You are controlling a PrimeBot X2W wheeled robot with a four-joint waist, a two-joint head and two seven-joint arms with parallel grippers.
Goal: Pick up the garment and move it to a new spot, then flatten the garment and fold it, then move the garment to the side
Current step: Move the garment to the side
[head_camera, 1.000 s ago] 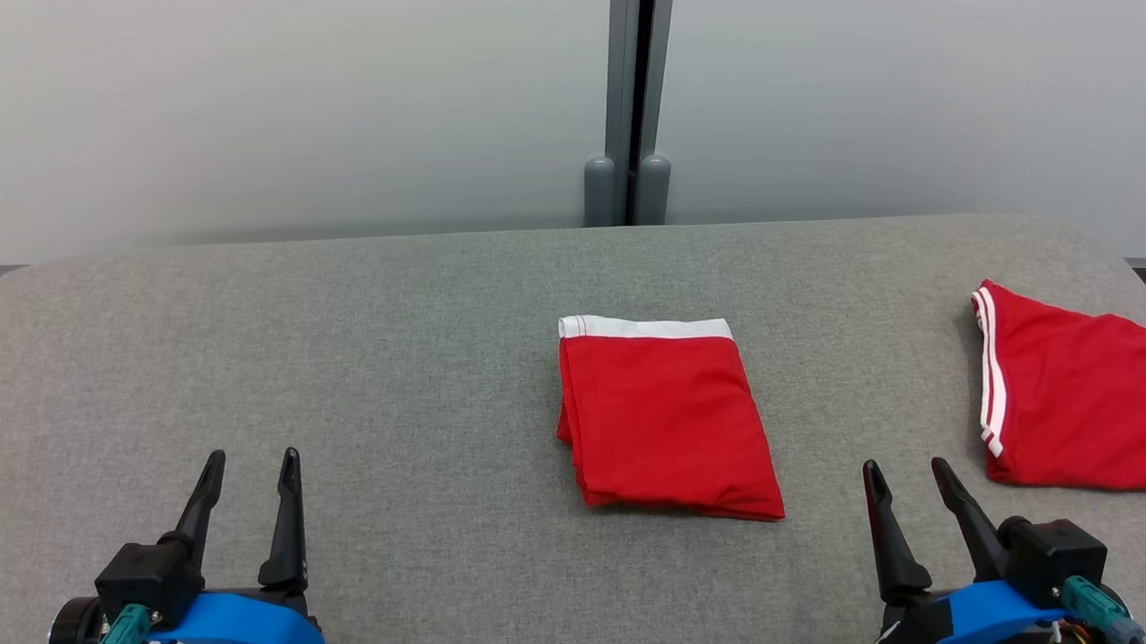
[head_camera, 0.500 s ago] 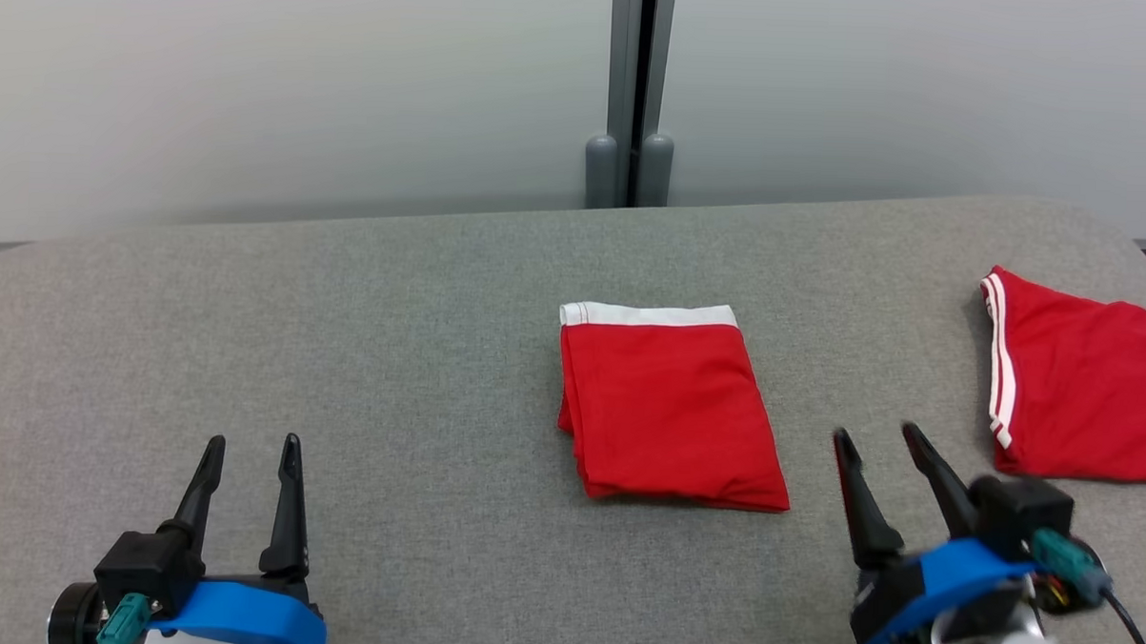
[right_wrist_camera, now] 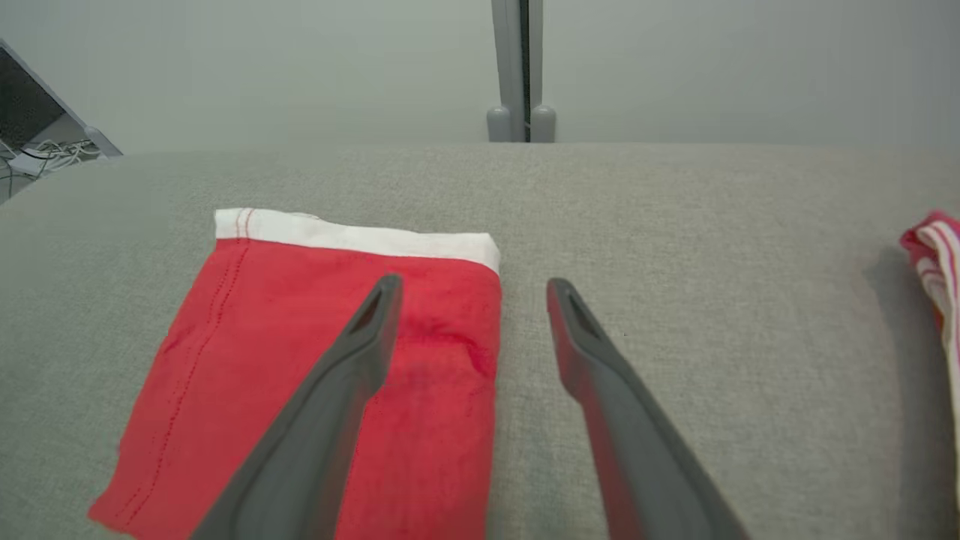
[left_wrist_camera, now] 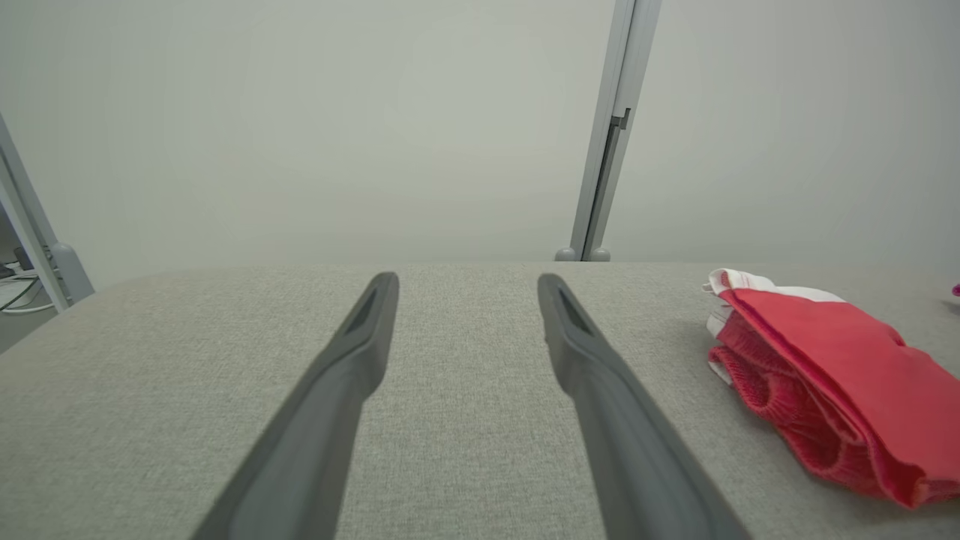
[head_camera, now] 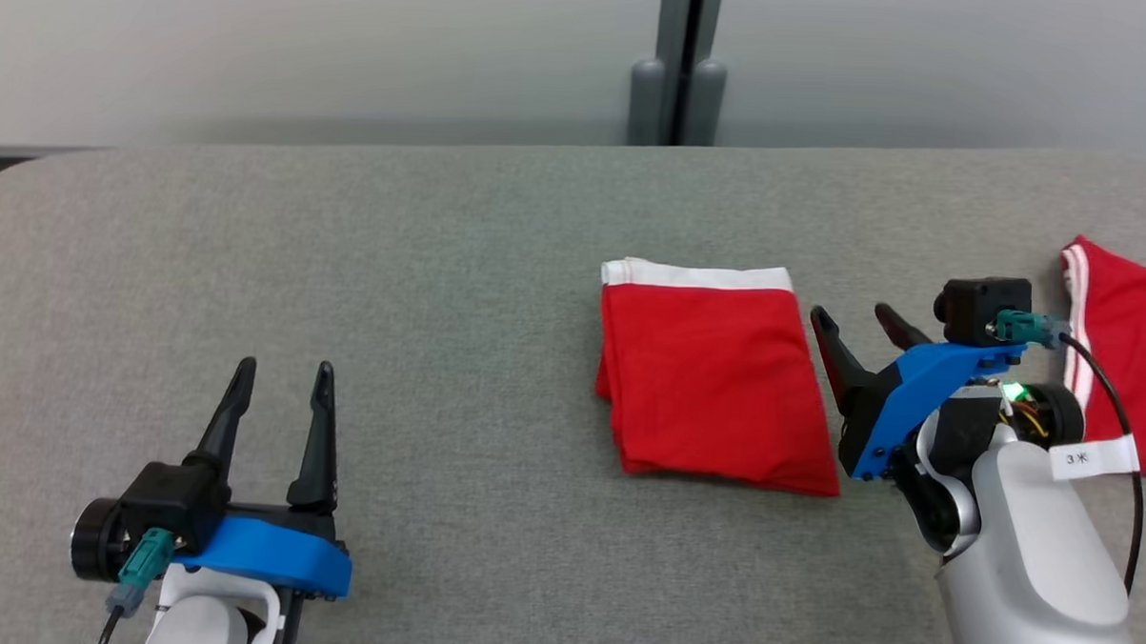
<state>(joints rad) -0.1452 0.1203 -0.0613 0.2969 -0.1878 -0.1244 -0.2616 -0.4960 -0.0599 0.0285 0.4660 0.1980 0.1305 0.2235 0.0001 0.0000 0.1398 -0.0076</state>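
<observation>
Head view: one folded red fabric garment with a white band along its far edge (head_camera: 714, 384), lying flat as a rough rectangle right of centre on the grey fabric-covered table (head_camera: 394, 259). Left hand (head_camera: 283, 369), two long dark fingers on a blue mount, at lower left, well apart from the garment, fingers spread wide with nothing between them. Right hand (head_camera: 850, 313), on a pale forearm, just beside the garment's right edge, fingers likewise wide and holding nothing. A second red garment with white side stripes (head_camera: 1134, 361) lies at the table's right edge, apart from the first. A grey upright post (head_camera: 679, 68) stands behind the table against a pale wall. Left wrist view: left hand (left_wrist_camera: 466, 279) spread wide over bare table (left_wrist_camera: 187, 337); the garment (left_wrist_camera: 825, 360) lies off to the right, its stacked folded edges facing the camera; post (left_wrist_camera: 611, 127) beyond. Right wrist view: right hand (right_wrist_camera: 472, 281) wide, one finger (right_wrist_camera: 352, 360) over the garment's (right_wrist_camera: 225, 360) right portion, the other over bare table (right_wrist_camera: 712, 262); contact with the cloth cannot be told. White band at the far end; second red garment (right_wrist_camera: 934, 247) at the right margin.
</observation>
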